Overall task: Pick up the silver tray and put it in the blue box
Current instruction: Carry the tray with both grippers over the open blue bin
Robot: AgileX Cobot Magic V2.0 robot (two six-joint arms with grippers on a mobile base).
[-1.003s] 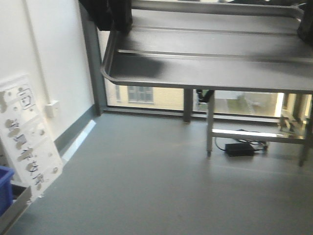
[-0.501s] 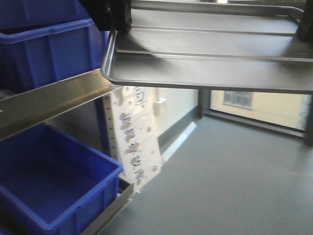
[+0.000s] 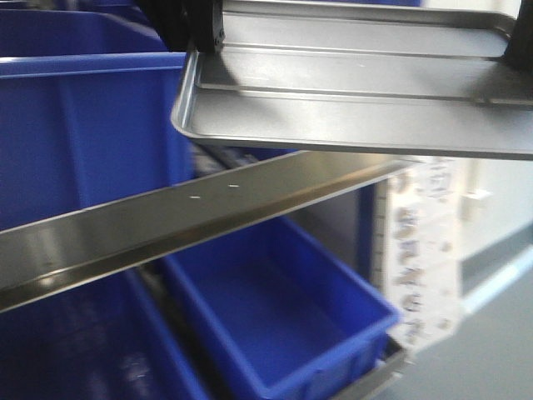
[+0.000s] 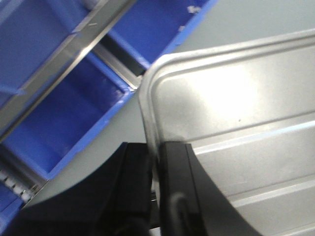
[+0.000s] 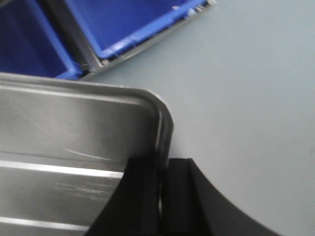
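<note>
My left pincer point(image 4: 156, 160) is clamped on one end rim of the silver tray point(image 3: 358, 108) near a rounded corner; my right pincer point(image 5: 163, 179) grips the opposite end rim likewise; the tray hangs level in the air between them. Under it slants a steel shelf rail point(image 3: 208, 212); below that sits an open blue box point(image 3: 275, 329), apart from the tray.

Silver tray point(image 3: 358, 117): smooth metal, gleaming brightly, upper frame. Blue box point(image 3: 275, 325): glossy plastic, lower centre. Shelf rail point(image 3: 125, 229): polished metal, reflecting light.
</note>
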